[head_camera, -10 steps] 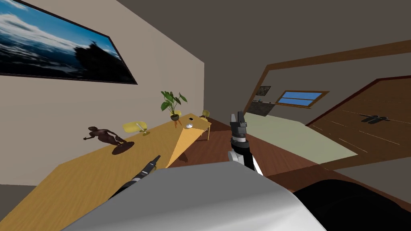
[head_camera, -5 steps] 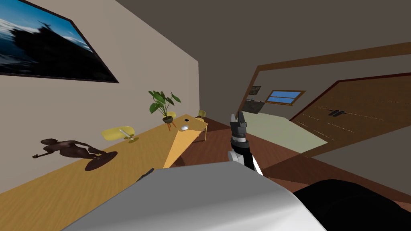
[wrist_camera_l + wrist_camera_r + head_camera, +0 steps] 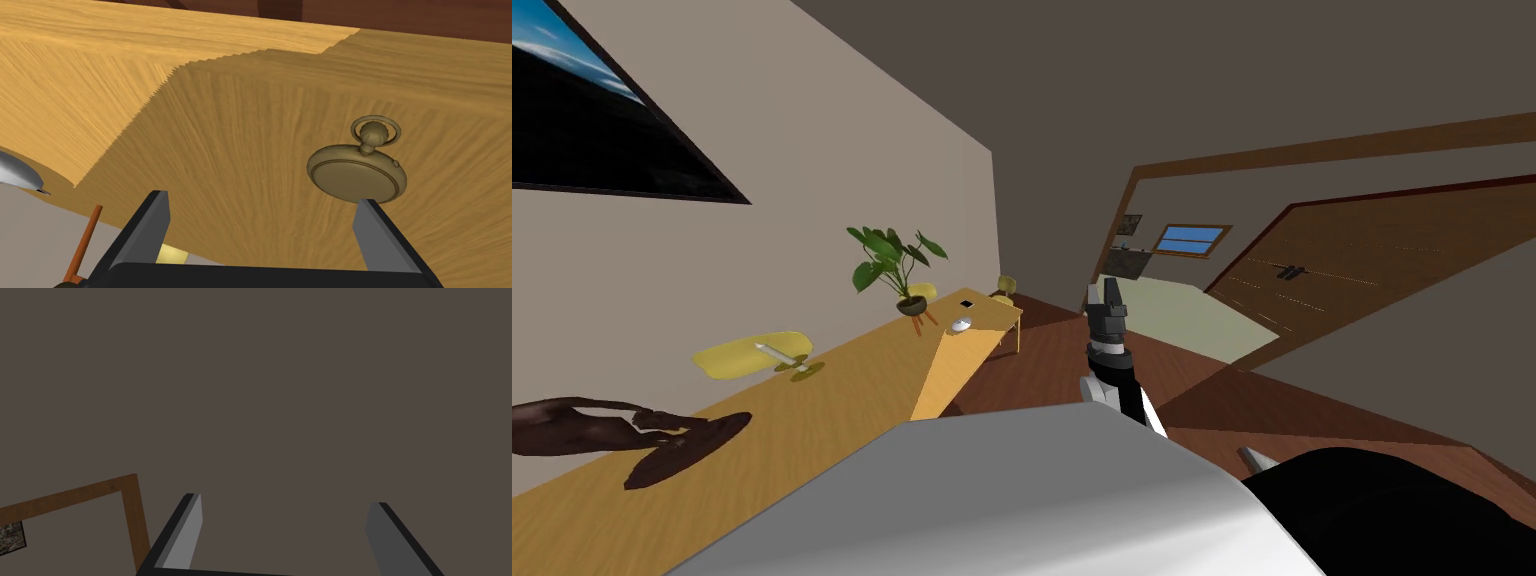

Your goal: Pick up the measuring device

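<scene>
A brass-coloured pocket watch [image 3: 357, 172] with a ring at its top lies flat on the light wooden table [image 3: 240, 150]. My left gripper [image 3: 262, 202] hovers over the tabletop, open, with nothing between its fingers. The watch sits just past the tip of one finger [image 3: 370, 220], off to that side of the gap. In the head view my right gripper [image 3: 1103, 290] stands upright over the floor, away from the table [image 3: 842, 390]. Its wrist view shows that gripper [image 3: 285, 500] open and empty.
Along the wall the long table carries a dark brown statue [image 3: 602, 430], a potted plant [image 3: 897, 262] and a small white object [image 3: 961, 324], with a yellow chair behind the table. Brown floor and a doorway [image 3: 1162, 260] lie ahead, with a brown door [image 3: 1362, 270] to the right.
The whole head view has shifted: statue, yellow chair, plant and wall picture have slid left and nearer, so I have moved along the table. My right gripper keeps its pose.
</scene>
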